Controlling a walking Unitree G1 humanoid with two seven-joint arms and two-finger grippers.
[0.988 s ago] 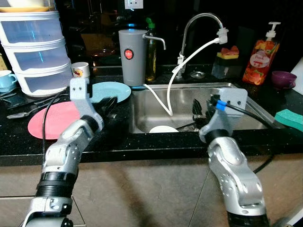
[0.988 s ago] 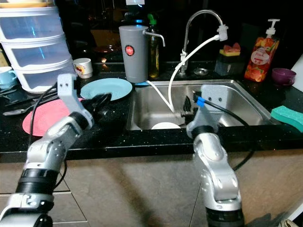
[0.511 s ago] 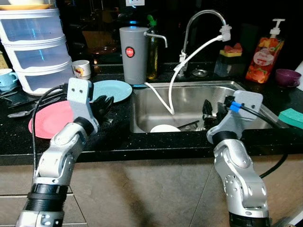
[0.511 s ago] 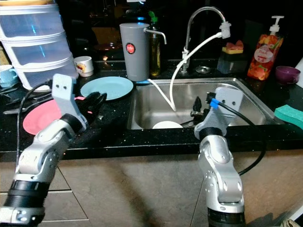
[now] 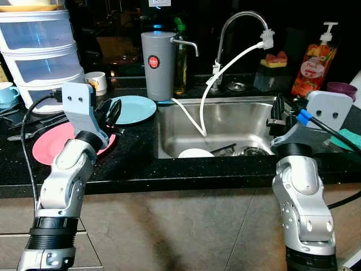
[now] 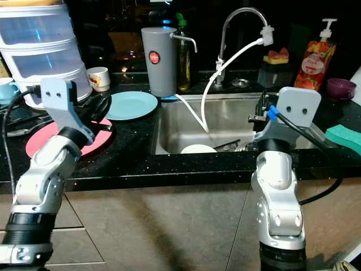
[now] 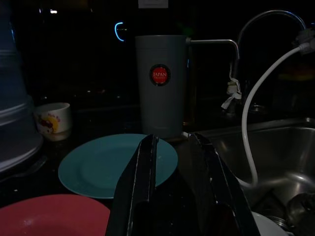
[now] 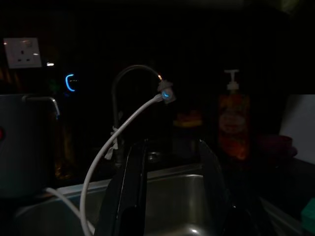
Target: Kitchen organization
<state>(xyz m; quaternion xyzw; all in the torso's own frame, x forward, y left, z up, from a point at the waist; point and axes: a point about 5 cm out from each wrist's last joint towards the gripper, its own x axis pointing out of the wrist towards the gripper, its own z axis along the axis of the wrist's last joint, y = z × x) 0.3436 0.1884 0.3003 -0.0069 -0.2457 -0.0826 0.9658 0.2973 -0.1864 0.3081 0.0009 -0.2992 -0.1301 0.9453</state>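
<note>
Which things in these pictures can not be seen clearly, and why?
- Sink bottom, eye views: the front counter edge hides most of the dishes; a white plate shows partly.
- Cutlery beside the pink plate: too small and dark to identify.
- Right wrist view: very dark; the soap bottle label is unreadable.
- Blue cup: cut off by the picture edge.

Teal plate (image 5: 131, 108) flat beside pink plate (image 5: 53, 148).

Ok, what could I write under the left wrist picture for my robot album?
The left gripper, fingers open and empty, points over the blue plate toward a grey water filter beside the sink.
</note>
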